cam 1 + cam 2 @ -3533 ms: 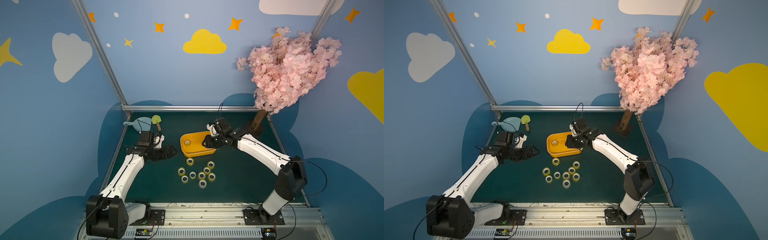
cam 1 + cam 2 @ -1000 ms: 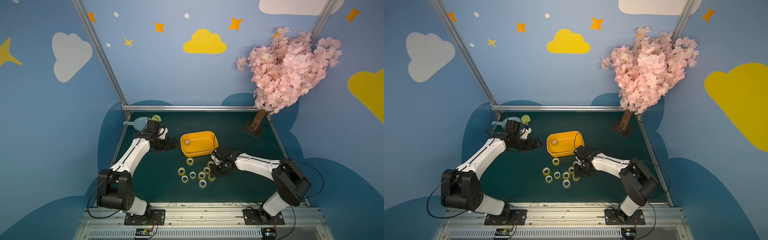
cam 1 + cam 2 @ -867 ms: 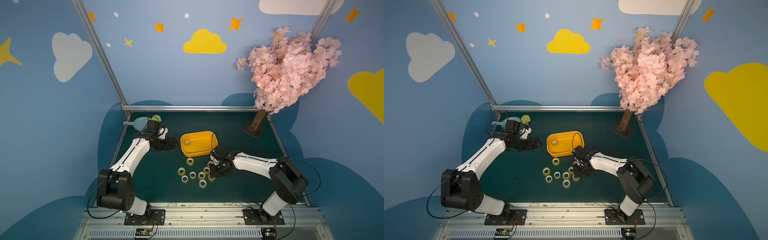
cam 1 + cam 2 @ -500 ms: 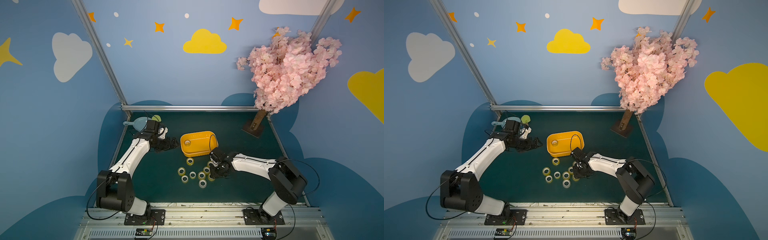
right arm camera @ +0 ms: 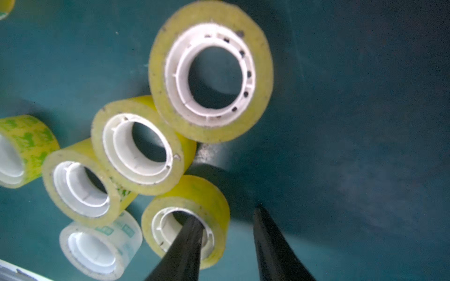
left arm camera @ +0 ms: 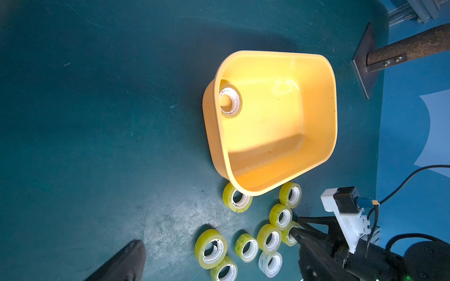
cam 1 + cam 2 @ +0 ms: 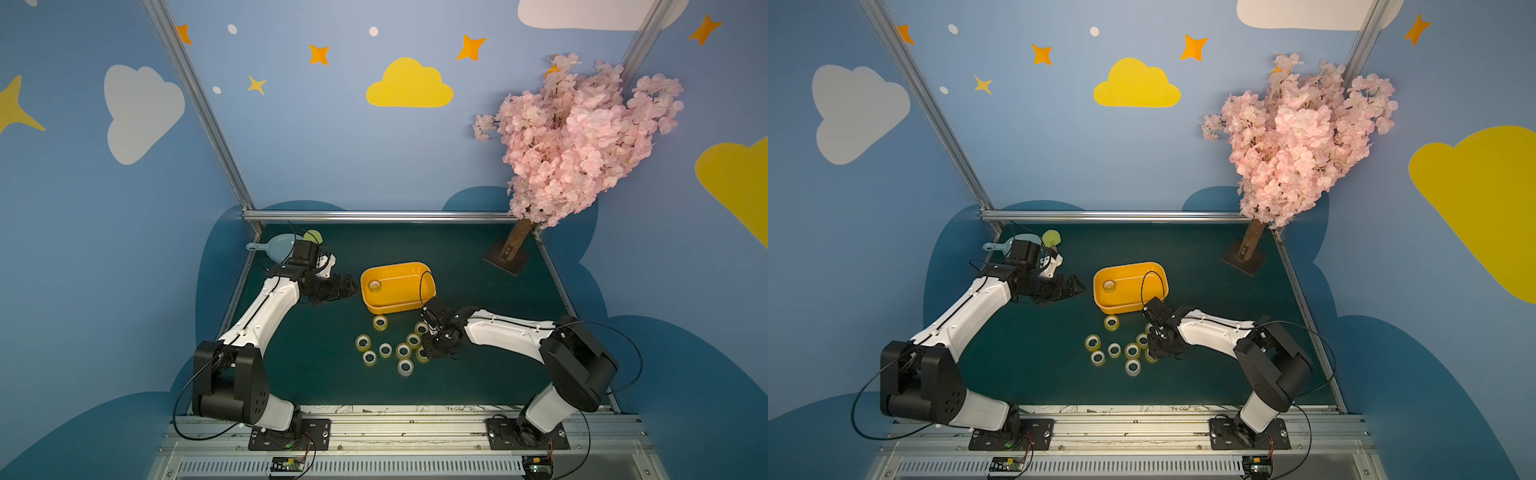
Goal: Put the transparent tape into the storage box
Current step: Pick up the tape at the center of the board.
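The orange-yellow storage box [image 7: 399,266] [image 7: 1129,266] [image 6: 333,109] sits mid-table with one roll of transparent tape [image 7: 375,286] [image 6: 230,102] inside it. Several more rolls [image 7: 380,323] [image 7: 1133,351] lie in front of it, mostly yellowish, one clear [image 7: 405,368] [image 5: 102,245]. My right gripper [image 7: 428,351] [image 7: 1152,353] [image 5: 225,214] is down at the right end of this cluster. It is open: one finger is inside the core of a yellow roll [image 5: 202,192], the other stands outside, apart from its wall. My left gripper [image 7: 351,286] [image 7: 1077,284] hovers open, left of the box, holding nothing.
A pale blue dustpan [image 7: 280,245] and a green brush [image 7: 312,237] lie at the back left behind the left arm. A pink blossom tree on a metal foot [image 7: 509,259] stands at the back right. The right arm's cable loops over the box's right end [image 7: 424,286].
The right arm came from the box down to the rolls, edged left into them and narrowed its jaws astride one roll's wall. The left arm drew back and has since held still.
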`<state>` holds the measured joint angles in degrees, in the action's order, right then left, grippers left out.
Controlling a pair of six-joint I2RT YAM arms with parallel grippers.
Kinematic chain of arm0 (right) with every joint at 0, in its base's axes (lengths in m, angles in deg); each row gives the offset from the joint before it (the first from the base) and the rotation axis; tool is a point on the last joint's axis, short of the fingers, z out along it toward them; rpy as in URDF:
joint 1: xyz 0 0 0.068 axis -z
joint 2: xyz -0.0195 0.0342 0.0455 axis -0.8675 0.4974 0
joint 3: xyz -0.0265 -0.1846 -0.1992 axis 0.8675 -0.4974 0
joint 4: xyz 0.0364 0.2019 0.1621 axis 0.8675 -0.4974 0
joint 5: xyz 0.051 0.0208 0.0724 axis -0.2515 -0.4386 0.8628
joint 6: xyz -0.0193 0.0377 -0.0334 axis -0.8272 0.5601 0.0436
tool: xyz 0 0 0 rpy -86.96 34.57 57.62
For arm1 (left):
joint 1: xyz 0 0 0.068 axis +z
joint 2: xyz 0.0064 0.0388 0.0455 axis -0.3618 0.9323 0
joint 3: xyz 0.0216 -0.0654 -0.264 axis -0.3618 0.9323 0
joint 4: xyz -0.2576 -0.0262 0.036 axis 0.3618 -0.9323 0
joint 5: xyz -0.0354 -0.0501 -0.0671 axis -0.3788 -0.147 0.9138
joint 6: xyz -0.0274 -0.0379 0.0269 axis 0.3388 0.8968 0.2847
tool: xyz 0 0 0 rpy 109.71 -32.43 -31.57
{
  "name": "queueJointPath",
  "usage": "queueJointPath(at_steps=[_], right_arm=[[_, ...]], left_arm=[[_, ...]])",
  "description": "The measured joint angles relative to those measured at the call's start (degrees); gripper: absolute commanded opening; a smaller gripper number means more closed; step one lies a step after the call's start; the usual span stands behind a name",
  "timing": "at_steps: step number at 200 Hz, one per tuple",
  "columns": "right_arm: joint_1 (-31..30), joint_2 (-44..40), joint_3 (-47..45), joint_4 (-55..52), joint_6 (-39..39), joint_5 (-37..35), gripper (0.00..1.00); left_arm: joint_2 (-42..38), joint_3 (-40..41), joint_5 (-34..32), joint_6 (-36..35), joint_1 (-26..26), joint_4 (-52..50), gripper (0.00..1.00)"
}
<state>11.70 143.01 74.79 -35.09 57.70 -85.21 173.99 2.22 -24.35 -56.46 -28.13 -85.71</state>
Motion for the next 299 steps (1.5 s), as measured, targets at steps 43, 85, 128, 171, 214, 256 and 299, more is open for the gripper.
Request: queueJointPath(at_steps=[43,85,128,171,214,256,299], right_arm=[[-0.72,-0.52,-0.72,-0.81,0.61,-3.39,0.20],[-0.87,-2.67,-2.14,-3.08,1.11,-6.36,0.00],[-0.87,-8.70,-4.00,-7.08,1.09,-7.21,0.00],[-0.85,-15.80,-4.00,-9.16,0.87,-7.32,0.00],[-0.79,-23.10,-4.00,-10.97,-0.07,-7.30,0.00],[-0.57,-29.66,-4.00,-12.44,1.05,-8.98,0.00],[0.63,-34.97,-3.10,-12.20,0.59,-9.42,0.00]], left_arm=[[0.00,0.00,-0.02,0.00,0.00,-0.04,1.00],[-0.02,0.02,-0.02,0.00,-0.02,-0.02,1.00],[-0.02,0.11,0.02,0.00,-0.02,-0.02,1.00],[-1.16,1.42,0.00,0.00,-0.37,0.46,1.00],[-4.90,3.06,-0.13,0.02,-0.81,1.86,1.00],[-7.08,4.09,-1.60,0.02,-1.25,3.45,1.00],[-10.10,5.77,-2.62,0.33,-1.55,4.68,1.00]])
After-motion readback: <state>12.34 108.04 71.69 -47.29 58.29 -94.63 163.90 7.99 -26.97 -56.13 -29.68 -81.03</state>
